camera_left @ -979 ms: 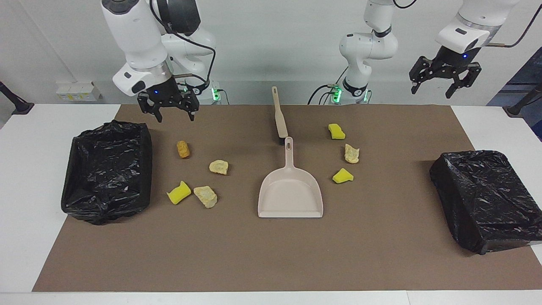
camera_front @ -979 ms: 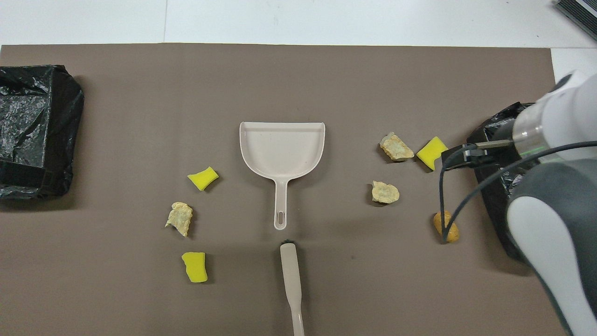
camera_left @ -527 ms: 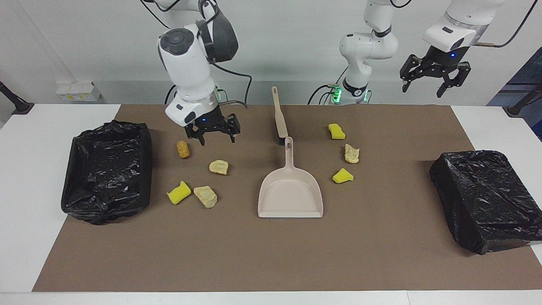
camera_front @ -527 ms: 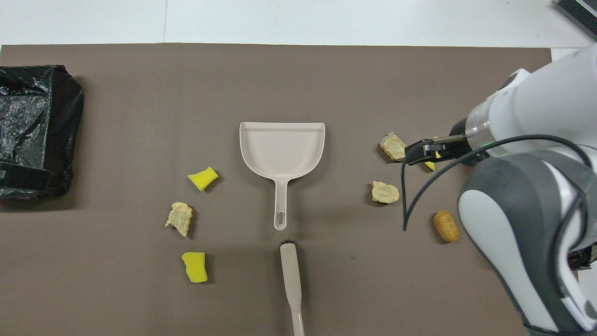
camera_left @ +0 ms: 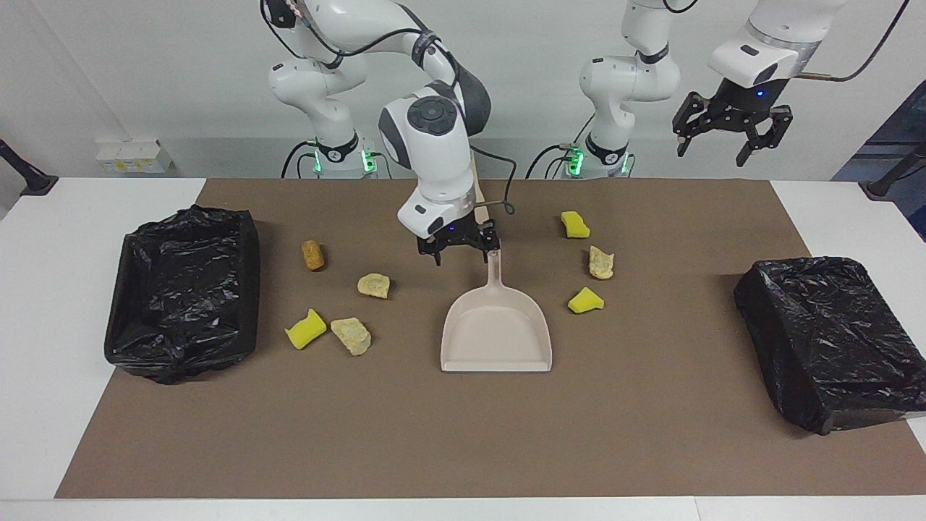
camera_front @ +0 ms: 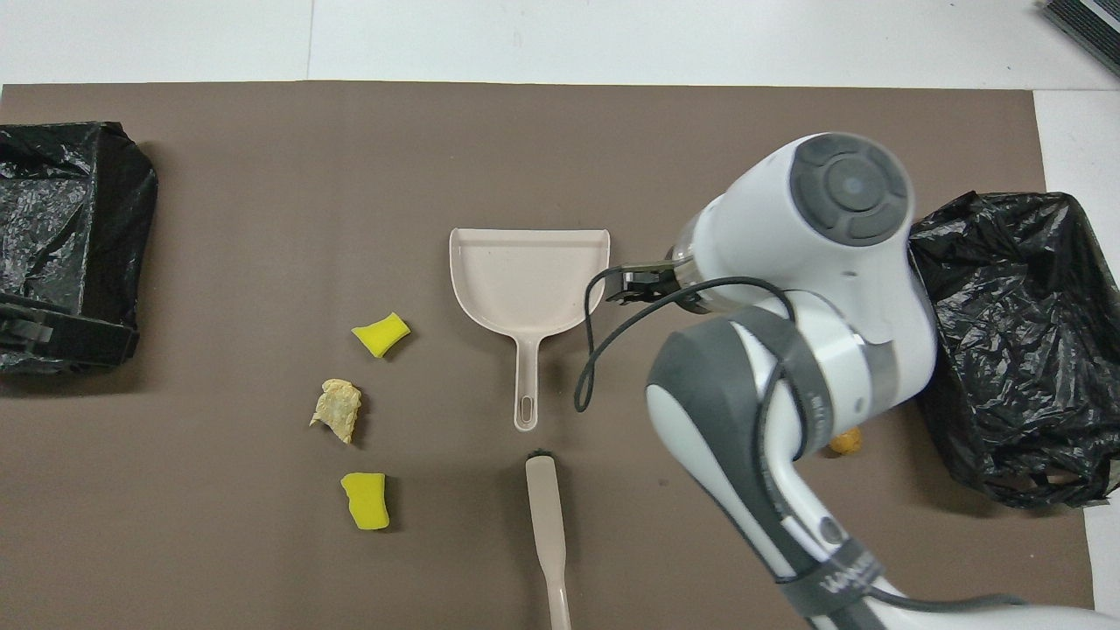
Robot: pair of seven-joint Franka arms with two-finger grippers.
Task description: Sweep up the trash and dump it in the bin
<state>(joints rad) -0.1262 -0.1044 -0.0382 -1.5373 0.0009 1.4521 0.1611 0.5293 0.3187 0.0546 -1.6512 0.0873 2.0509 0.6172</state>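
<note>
Facing view shows two black-lined bins [camera_left: 184,289] [camera_left: 832,340] at frame left and right, their contents indiscernible, and an empty dustpan [camera_left: 496,329] at centre. Seven trash scraps [camera_left: 373,285] lie on the mat around it. Right gripper [camera_left: 460,250], fingers apart, hangs over the dustpan's rim; left gripper [camera_left: 729,137], also apart, waits at upper right.

A white table [camera_left: 43,304] carries a large brown mat [camera_left: 463,434]. On the mat lie a beige dustpan [camera_left: 496,325] at the middle, a beige brush [camera_front: 548,525] just nearer the robots than its handle, and seven scraps of trash [camera_left: 351,335]: four toward the right arm's end, three toward the left arm's. A black-lined bin [camera_left: 181,289] sits at each end, the other [camera_left: 832,340] at the left arm's.
</note>
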